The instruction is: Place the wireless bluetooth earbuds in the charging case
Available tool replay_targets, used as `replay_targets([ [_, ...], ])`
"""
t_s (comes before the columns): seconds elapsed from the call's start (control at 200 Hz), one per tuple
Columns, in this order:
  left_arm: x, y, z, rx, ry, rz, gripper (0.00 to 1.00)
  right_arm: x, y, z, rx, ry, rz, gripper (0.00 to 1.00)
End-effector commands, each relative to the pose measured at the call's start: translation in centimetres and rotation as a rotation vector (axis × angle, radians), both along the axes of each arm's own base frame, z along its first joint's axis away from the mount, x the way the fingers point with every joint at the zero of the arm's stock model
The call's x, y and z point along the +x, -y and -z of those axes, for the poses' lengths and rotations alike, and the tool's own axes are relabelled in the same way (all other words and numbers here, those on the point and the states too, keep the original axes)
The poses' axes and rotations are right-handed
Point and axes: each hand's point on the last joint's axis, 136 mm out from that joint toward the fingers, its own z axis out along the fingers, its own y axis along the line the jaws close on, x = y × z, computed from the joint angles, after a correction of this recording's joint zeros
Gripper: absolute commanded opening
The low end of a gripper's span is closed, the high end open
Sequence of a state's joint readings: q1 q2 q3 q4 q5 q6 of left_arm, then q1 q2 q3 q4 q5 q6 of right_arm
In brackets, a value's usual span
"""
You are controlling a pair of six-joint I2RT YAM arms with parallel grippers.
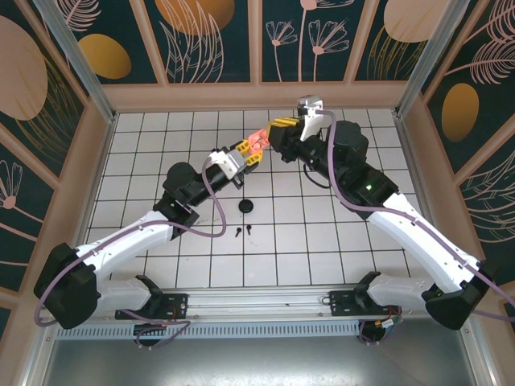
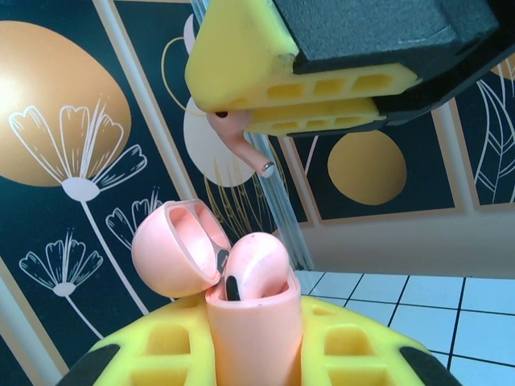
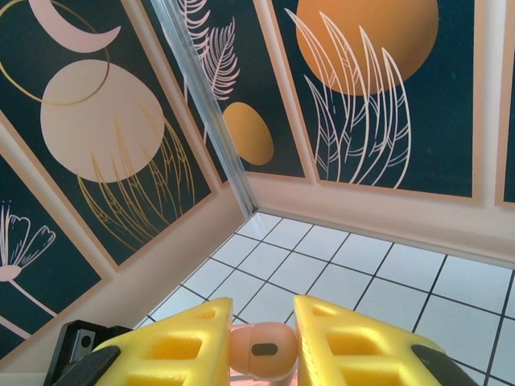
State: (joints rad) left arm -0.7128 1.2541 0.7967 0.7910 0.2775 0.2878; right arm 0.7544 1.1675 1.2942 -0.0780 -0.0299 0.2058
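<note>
Left pincer (image 1: 244, 156) pinches open salmon-pink charging case (image 2: 251, 330), seated earbud (image 2: 257, 265) inside; right pincer (image 1: 282, 130) pinches pink earbud (image 2: 240, 138) just above it; black earbuds (image 1: 244, 232) lie on near tabletop (image 1: 322, 241)

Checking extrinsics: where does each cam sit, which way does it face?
Top external: above, behind the bases, looking down on the table; both arms, left hand and right hand close together mid-air.
Left wrist: faces the wall panels; left fingers hold the open pink case.
Right wrist: faces a wall corner; right fingers pinch a pink earbud.
Shared: left wrist and top both show right hand above case.
</note>
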Motion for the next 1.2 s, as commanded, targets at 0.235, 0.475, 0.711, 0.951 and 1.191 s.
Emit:
replay_targets([
  [0.235,-1.0,-0.2,-3.8,-0.094,0.081,0.032,0.00,-0.8,-0.2,-1.6,0.054,0.080,-0.036,0.24],
  [0.475,-1.4,-0.3,-4.5,-0.116,0.081,0.047,0.00,-0.5,-0.6,-1.1,0.060,0.068,-0.041,0.24],
  [0.711,-1.6,-0.4,-5.0,-0.132,0.080,0.058,0.00,-0.3,-0.9,-0.7,0.060,0.058,-0.045,0.24],
  [0.951,-2.0,-0.5,-5.5,-0.154,0.074,0.077,0.00,-0.2,-1.3,-0.2,0.061,0.048,-0.054,0.24],
  [1.191,-2.3,-0.6,-6.1,-0.182,0.066,0.097,0.00,0.0,-1.5,0.5,0.051,0.033,-0.058,0.23],
])
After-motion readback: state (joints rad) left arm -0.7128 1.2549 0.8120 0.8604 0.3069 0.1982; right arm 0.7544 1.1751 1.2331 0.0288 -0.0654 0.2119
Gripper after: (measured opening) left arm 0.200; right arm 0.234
